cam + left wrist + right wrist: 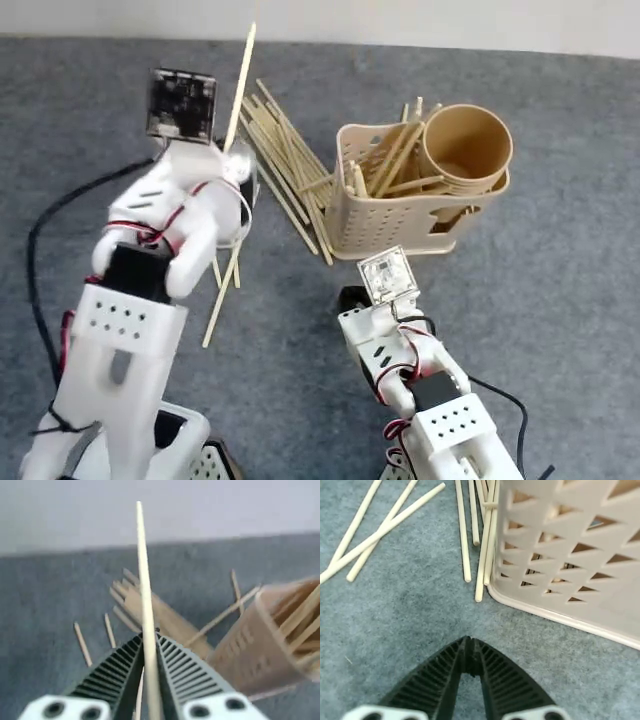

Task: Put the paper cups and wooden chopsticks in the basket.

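The left gripper (148, 639) is clamped on one wooden chopstick (143, 570) — its long axis pointing up and away — with the basket (395, 215) off to its right.

No text, number or sign can be read anywhere. The basket (395, 215) and cups (467, 150) are plain. The board (181, 103) at 10 o'clock carries only marks too small to make out.
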